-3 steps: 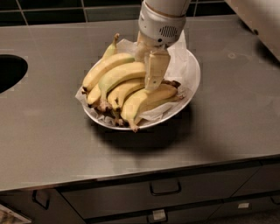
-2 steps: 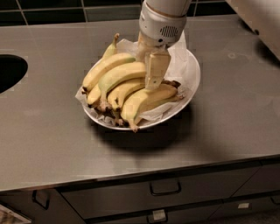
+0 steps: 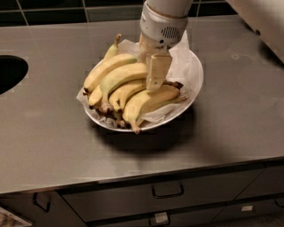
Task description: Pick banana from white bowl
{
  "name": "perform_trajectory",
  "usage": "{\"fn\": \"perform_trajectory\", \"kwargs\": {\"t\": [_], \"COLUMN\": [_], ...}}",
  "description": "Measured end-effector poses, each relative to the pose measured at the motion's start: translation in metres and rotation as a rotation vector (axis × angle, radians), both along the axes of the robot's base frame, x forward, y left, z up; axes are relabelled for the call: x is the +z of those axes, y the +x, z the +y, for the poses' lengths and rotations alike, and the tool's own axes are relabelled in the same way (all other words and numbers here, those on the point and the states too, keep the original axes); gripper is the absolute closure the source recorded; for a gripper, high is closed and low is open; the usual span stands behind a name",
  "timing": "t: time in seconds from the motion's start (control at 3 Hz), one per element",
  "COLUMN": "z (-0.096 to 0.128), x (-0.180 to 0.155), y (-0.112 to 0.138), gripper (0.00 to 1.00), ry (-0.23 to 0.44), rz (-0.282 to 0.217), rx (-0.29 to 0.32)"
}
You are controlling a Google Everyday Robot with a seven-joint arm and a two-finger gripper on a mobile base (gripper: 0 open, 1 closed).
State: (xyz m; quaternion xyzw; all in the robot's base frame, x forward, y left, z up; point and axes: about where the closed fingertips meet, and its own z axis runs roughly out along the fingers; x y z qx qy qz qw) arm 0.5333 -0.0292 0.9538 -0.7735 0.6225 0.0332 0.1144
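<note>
The white bowl [image 3: 195, 88], wide and shallow and lined with crumpled white paper, stands on the steel counter in the middle of the camera view. Several bananas lie in it side by side. The banana [image 3: 119, 76] is the thick pale yellow one with a greenish tinge, second from the back, running from lower left to upper right. My gripper [image 3: 150, 76] comes straight down from above and sits at the right end of that banana, level with the bananas' tops. The gripper body hides that end of the banana.
A dark round sink opening [image 3: 9, 73] lies at the counter's left edge. A dark tiled wall [image 3: 66, 6] runs along the back. A white object [image 3: 262, 20] stands at the upper right. Drawers with handles [image 3: 167, 190] sit below the counter's front edge.
</note>
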Motion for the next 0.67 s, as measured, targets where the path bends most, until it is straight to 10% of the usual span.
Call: {"fn": "perform_trajectory", "kwargs": {"t": [0.67], "z": [0.0003], "x": [-0.0004], "y": [0.0005], "gripper": [0.54], "ry": [-0.005], "rz": [-0.001], "rx": [-0.003]}}
